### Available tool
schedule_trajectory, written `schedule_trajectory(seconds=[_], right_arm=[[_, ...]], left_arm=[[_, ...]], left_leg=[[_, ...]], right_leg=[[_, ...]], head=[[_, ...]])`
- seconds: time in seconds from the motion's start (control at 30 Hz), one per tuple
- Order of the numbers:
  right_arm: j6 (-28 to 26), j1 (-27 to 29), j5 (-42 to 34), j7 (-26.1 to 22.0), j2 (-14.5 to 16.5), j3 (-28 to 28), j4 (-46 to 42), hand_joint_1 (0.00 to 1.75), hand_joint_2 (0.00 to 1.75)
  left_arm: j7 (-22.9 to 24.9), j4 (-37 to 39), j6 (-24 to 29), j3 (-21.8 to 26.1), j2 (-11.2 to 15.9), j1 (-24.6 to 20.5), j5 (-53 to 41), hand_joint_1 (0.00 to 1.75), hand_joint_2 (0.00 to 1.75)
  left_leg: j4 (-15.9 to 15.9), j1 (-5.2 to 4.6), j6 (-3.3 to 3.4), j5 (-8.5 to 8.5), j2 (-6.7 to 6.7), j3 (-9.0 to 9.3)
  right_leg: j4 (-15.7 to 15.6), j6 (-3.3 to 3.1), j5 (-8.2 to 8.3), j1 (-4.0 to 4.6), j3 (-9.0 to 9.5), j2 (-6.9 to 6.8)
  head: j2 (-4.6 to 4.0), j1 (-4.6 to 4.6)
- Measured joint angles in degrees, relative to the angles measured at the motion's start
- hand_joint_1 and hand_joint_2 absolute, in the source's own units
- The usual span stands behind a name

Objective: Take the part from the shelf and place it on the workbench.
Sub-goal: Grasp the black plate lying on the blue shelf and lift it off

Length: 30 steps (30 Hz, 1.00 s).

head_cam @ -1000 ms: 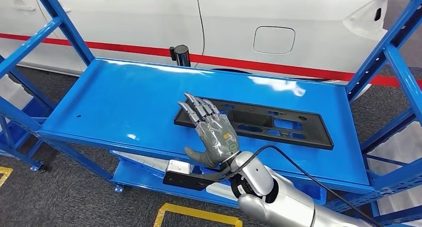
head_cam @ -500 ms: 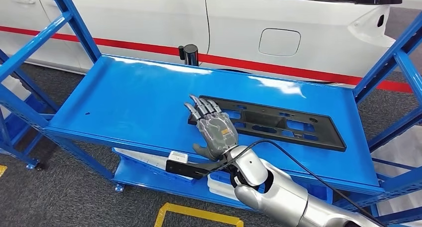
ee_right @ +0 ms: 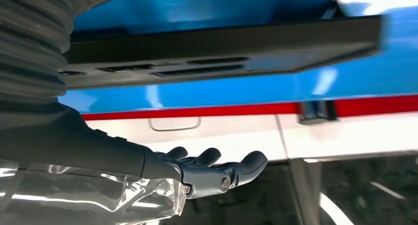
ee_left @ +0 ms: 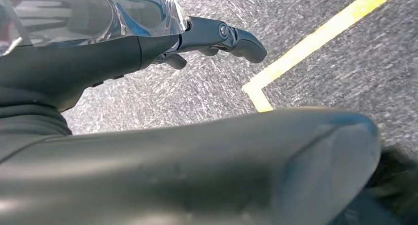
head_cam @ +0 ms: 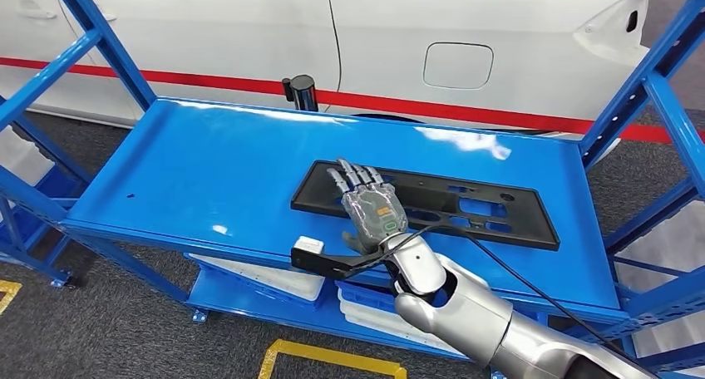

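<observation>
A white car (head_cam: 249, 38) with a red barrier belt stretched in front of its glossy side fills the background, its fuel flap a rounded rectangle. In front of it stands the blue painted-metal shelf rack (head_cam: 191, 171), its top deck smooth and shiny enough to throw back glare, with slanted blue struts at both ends. On that deck, toward its right half, lies the flat black plastic part (head_cam: 490, 209), a long rectangular frame pierced with slots and cut-outs, matte and thin-edged. My silver right arm (head_cam: 465, 308) reaches up from below, a black cable looping beside its round wrist joint. My right hand (head_cam: 372, 204), grey and wrapped in clear crinkled film, lies palm down over the left end of the part, fingers (head_cam: 353, 175) straight and slightly spread, holding nothing; whether they press on the plastic I cannot tell. My left hand (ee_left: 212, 37) hangs over speckled grey carpet (ee_left: 315, 77) crossed by yellow tape (ee_left: 315, 37), dark fingers loosely extended, empty.
</observation>
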Motion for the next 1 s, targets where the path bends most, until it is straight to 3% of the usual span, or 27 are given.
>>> schedule_trajectory(seconds=[0.03, 0.07, 0.1, 0.17, 0.23, 0.37, 0.43, 0.5, 0.53, 0.57, 0.6, 0.67, 0.7, 0.77, 0.83, 0.9, 1.0], right_arm=[[0.1, 0.0, 0.0, 0.3, 0.0, 0.0, 0.5, 0.00, 1.75], [0.1, 0.0, -0.1, 0.6, -0.1, -0.1, 0.9, 0.00, 1.75], [0.2, -0.1, -0.1, 0.9, -0.1, -0.1, 1.2, 0.00, 1.75], [0.5, -0.3, -0.1, 1.5, -0.1, -0.3, 1.7, 0.00, 1.75], [1.2, -0.6, -0.3, 2.2, -0.1, -0.5, 2.4, 0.00, 1.75], [3.1, -1.0, -0.6, 3.6, -0.2, -0.7, 3.8, 0.00, 1.75], [4.0, -1.3, -0.9, 4.2, -0.3, -0.8, 4.4, 0.03, 1.75], [4.8, -1.4, -1.2, 4.8, -0.3, -0.8, 5.2, 0.31, 1.75], [5.0, -1.4, -1.3, 5.1, -0.3, -0.9, 5.6, 0.50, 1.75], [5.3, -1.4, -1.5, 5.4, -0.3, -1.0, 5.9, 0.85, 1.75], [5.5, -1.4, -1.6, 5.7, -0.3, -1.1, 6.2, 1.11, 1.75], [5.7, -1.6, -1.7, 6.1, -0.4, -1.3, 6.6, 1.55, 1.75], [5.9, -1.8, -1.8, 6.4, -0.4, -1.4, 6.8, 1.62, 1.75], [6.0, -2.1, -2.0, 6.7, -0.4, -1.5, 7.1, 1.75, 1.75], [6.1, -2.3, -2.1, 6.9, -0.4, -1.6, 7.4, 1.75, 1.75], [6.1, -2.7, -2.1, 7.0, -0.4, -1.7, 7.5, 1.75, 1.75], [6.1, -3.0, -2.1, 7.1, -0.3, -1.8, 7.7, 1.75, 1.75]], left_arm=[[0.0, 0.0, 0.0, 0.0, 0.0, 0.1, 0.0, 0.00, 0.00], [0.0, 0.0, 0.0, 0.0, 0.1, 0.2, 0.0, 0.00, 0.00], [0.0, 0.0, 0.0, 0.0, 0.1, 0.2, -0.1, 0.00, 0.00], [0.0, 0.0, 0.0, 0.0, 0.2, 0.0, -0.3, 0.00, 0.00], [0.0, 0.0, 0.0, 0.0, 0.2, -0.1, -0.4, 0.00, 0.00], [-0.4, 0.0, -0.5, 0.0, 0.2, -0.1, -0.8, 0.00, 0.00], [-0.5, 0.0, -0.6, 0.0, 0.3, -0.2, -0.9, 0.00, 0.00], [-0.6, 0.0, -0.7, 0.0, 0.4, -0.2, -1.0, 0.00, 0.00], [-0.6, 0.0, -0.7, 0.0, 0.4, -0.2, -1.0, 0.00, 0.00], [-0.6, 0.0, -0.7, 0.0, 0.4, -0.2, -1.0, 0.00, 0.00], [-0.6, 0.0, -0.7, 0.0, 0.4, -0.1, -1.1, 0.00, 0.00], [-0.6, 0.0, -0.7, 0.0, 0.4, -0.2, -1.2, 0.00, 0.00], [-0.6, 0.0, -0.7, 0.0, 0.4, -0.2, -1.3, 0.00, 0.00], [-0.7, 0.0, -0.8, 0.0, 0.4, -0.3, -1.3, 0.00, 0.00], [-0.7, 0.0, -0.8, 0.0, 0.4, -0.3, -1.4, 0.00, 0.00], [-0.8, 0.0, -0.8, 0.0, 0.4, -0.3, -1.4, 0.00, 0.00], [-0.9, 0.0, -0.9, 0.0, 0.5, -0.3, -1.3, 0.00, 0.00]], left_leg=[[2.6, 0.00, -0.09, -0.60, 0.00, -1.30], [2.8, 0.00, -0.09, -0.06, 0.00, -1.51], [0.5, 0.00, -0.02, 1.50, 0.00, -0.48], [-8.6, -0.09, 0.34, 5.54, -0.01, 3.78], [-14.6, -0.37, 0.87, 7.54, -0.03, 6.61], [-15.7, -0.36, 1.98, 8.06, 0.03, 7.03], [-16.0, -0.10, 2.53, 8.29, 0.11, 7.22], [-16.0, -0.13, 2.73, 8.28, 0.16, 7.23], [-16.0, -0.13, 2.75, 8.26, 0.17, 7.24], [-15.9, -0.12, 2.74, 8.24, 0.16, 7.28], [-15.9, -0.10, 2.70, 8.20, 0.14, 7.36], [-15.9, -0.09, 2.49, 8.03, 0.07, 7.55], [-15.8, -0.19, 2.26, 7.89, 0.04, 7.55], [-15.6, -0.38, 1.75, 7.73, 0.03, 7.44], [-15.6, -0.31, 1.28, 7.64, 0.04, 7.31], [-13.6, -0.09, 0.76, 6.16, 0.06, 6.43], [-2.3, 0.12, 0.09, 0.69, 0.07, 1.32]], right_leg=[[0.0, -0.01, -0.01, 0.03, 0.00, 0.01], [0.0, -0.01, -0.02, 0.04, 0.03, 0.04], [0.0, 0.00, -0.03, 0.04, 0.10, 0.09], [0.0, 0.10, -0.09, 0.13, 0.25, 0.18], [0.1, 0.39, -0.14, 0.29, 0.19, 0.23], [0.7, 1.37, -0.70, 0.25, -0.18, 0.24], [5.4, 1.81, -3.55, 0.20, -2.24, 0.20], [14.0, 2.07, -7.31, 0.12, -6.23, 0.18], [17.2, 2.16, -8.23, 0.06, -7.83, 0.18], [18.1, 2.22, -7.95, -0.01, -8.34, 0.18], [16.4, 2.25, -6.60, -0.11, -7.63, 0.17], [8.5, 2.23, -2.76, -0.30, -3.79, 0.08], [4.6, 2.11, -1.34, -0.34, -1.90, 0.05], [0.4, 1.77, -0.27, -0.22, 0.01, 0.04], [0.3, 1.23, -0.17, -0.07, -0.03, 0.12], [0.2, 0.65, -0.03, -0.17, 0.05, 0.12], [0.1, 0.12, -0.01, -0.04, 0.02, -0.05]], head=[[0.01, -0.01], [0.01, -0.02], [0.01, -0.03], [0.00, -0.03], [0.00, -0.01], [0.01, 0.06], [0.01, 0.19], [0.01, 0.30], [0.00, 0.31], [0.00, 0.32], [0.01, 0.33], [0.01, 0.34], [0.01, 0.33], [0.01, 0.29], [0.01, 0.28], [0.01, 0.21], [0.01, -0.04]])
